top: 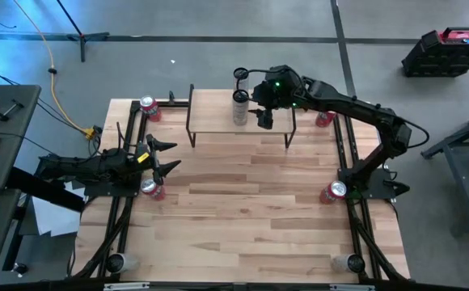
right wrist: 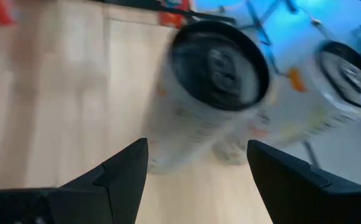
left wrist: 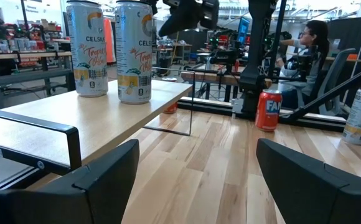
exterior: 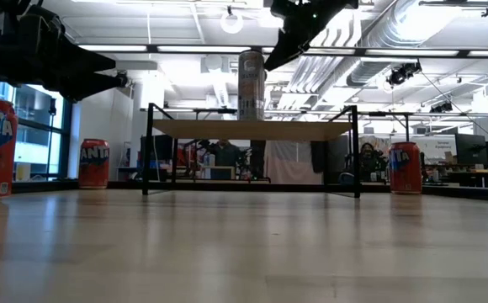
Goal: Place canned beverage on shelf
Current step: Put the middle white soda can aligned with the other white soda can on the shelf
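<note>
A tall white can (top: 240, 109) stands upright on its base on the shelf (top: 218, 121), a light plank on thin black legs at the table's far side. A second white can (top: 241, 75) stands behind it at the shelf's far edge. My right gripper (top: 264, 120) hangs open above the shelf, just right of the nearer can (right wrist: 211, 93). That can lies ahead of its spread fingers, and the fingers stay clear of it. In the low view the right gripper (exterior: 278, 55) slants down beside the can's top (exterior: 251, 55). My left gripper (top: 166, 153) waits open and level at the table's left.
Red cans stand at the far left (top: 149, 107), beside the left gripper (top: 151, 187), at the far right (top: 325, 119) and by the right arm's base (top: 332, 191). Two pale cans (top: 117, 262) (top: 349, 263) sit at the near corners. Bare wood lies in the middle (top: 242, 202).
</note>
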{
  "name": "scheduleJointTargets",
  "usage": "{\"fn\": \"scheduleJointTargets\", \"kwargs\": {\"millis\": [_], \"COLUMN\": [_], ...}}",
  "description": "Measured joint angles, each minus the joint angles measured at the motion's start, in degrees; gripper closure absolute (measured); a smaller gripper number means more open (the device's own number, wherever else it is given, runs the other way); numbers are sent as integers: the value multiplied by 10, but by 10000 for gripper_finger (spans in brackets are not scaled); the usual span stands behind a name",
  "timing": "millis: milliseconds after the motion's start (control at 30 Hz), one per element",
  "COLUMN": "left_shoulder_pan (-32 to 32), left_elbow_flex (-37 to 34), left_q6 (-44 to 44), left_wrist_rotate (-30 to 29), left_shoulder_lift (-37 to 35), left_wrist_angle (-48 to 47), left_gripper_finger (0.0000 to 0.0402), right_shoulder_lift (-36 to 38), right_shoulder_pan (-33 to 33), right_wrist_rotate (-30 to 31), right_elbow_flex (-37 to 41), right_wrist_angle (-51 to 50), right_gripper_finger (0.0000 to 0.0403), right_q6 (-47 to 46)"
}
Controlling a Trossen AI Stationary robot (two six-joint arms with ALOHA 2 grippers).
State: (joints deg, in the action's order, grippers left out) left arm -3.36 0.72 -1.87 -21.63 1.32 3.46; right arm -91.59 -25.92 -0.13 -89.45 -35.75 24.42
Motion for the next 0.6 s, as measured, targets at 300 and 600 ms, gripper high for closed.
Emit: {"fn": "scheduleJointTargets", "kwargs": {"millis": [300,600], "left_shoulder_pan": [0,0], "left_elbow_flex": [0,0], "left_q6": [0,0], "left_wrist_rotate": [0,0], "left_shoulder_lift": [0,0], "left_wrist_angle": [0,0], "left_gripper_finger": [88,88], "right_shoulder_lift": [0,0], "right_shoulder_pan": [18,15], "right_wrist_rotate": [12,63], "right_elbow_flex": [0,0], "right_wrist_angle": [6,15], "right_gripper_finger": [144,144], "right_q6": [-17,-19]}}
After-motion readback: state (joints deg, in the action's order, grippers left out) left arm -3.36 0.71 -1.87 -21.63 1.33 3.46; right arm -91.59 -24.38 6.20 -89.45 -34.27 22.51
